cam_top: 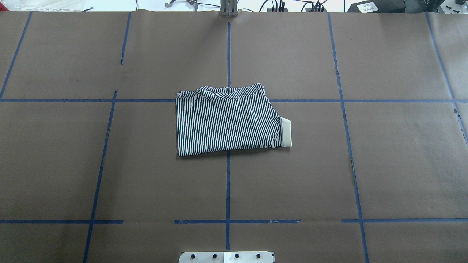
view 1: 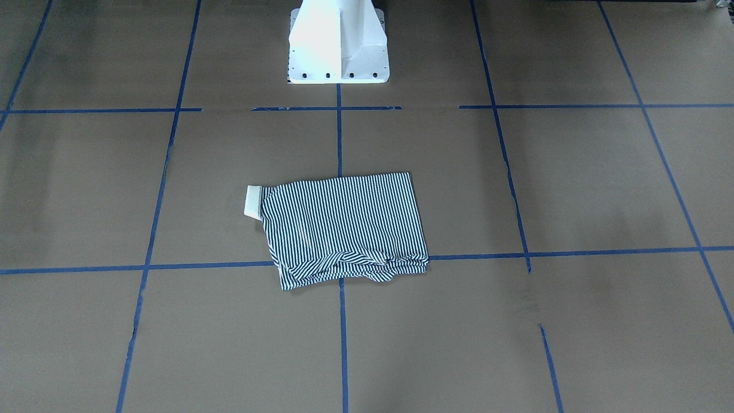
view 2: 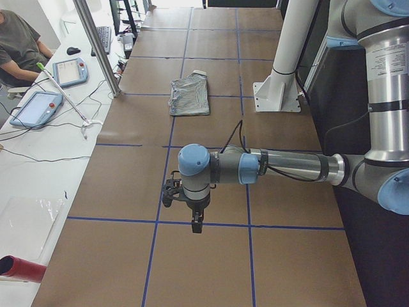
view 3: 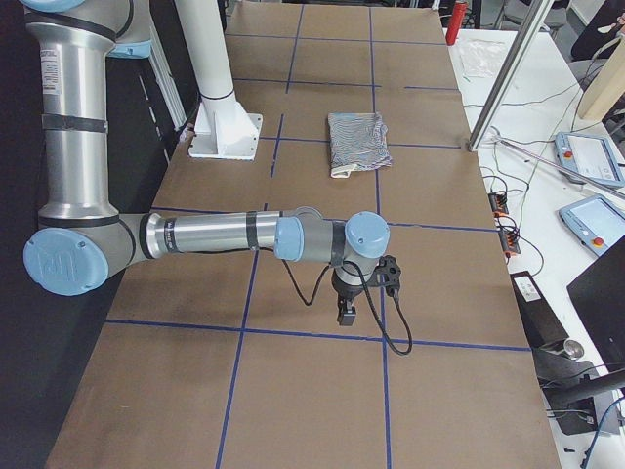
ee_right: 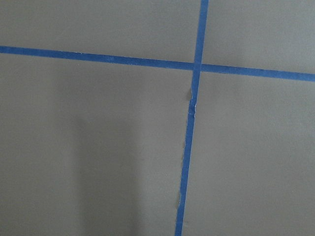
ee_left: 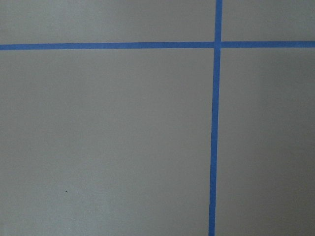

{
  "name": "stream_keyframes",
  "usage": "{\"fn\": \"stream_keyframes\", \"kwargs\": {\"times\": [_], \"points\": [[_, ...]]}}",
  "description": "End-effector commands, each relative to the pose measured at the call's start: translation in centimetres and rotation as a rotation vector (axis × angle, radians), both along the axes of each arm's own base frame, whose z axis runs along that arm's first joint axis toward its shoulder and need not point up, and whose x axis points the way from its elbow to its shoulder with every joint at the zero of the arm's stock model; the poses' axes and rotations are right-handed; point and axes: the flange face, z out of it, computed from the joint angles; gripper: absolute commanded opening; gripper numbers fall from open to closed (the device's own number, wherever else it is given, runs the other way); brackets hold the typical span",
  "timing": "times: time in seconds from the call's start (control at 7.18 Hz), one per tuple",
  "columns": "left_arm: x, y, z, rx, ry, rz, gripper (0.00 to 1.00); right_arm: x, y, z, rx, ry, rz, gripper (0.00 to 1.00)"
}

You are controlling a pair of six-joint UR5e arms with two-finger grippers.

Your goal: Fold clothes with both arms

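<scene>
Front-facing view first: the polo shirt (view 1: 344, 226) lies folded into a compact rectangle on the bench (view 1: 573, 172), straight out in front of the white pedestal (view 1: 338, 46) and well clear of it. Its cream collar (view 1: 253, 201) pokes out at one end. It's a thin knit, so I'd judge it light, soft and floppy. The edge farthest from the pedestal is rumpled and layered, and it will likely slump if lifted by a single point. No logo or writing shows on it.

Overhead now: the edge nearest the pedestal runs clean and straight. Its two corners look like the best places to pinch.

Left side view: the left hand (view 2: 193, 214) hangs over bare bench, far off to the pedestal's side and well apart from the shirt. Spread or pressed together, I cannot tell. A label (view 2: 390, 61) on the left arm (view 2: 287, 167) is too small to read.

Right side view: the right hand (view 3: 347, 308) hangs likewise, and again I cannot tell its state.

Wrist views: only brown bench and blue tape (ee_left: 215, 123).
</scene>
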Motion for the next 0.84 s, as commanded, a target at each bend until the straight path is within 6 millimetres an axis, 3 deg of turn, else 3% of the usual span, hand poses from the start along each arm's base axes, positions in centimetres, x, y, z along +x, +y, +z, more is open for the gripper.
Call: {"fn": "stream_keyframes", "kwargs": {"times": [0.0,0.7], "points": [[0.49,-0.01,0.22,0.003,0.063,0.015,1.0,0.01,-0.01,-0.03,0.001,0.0,0.0,1.0],[0.76,0.07,0.37,-0.003,0.101,0.013,1.0,-0.06,-0.09,-0.25,0.005,0.0,-0.001,1.0]]}}
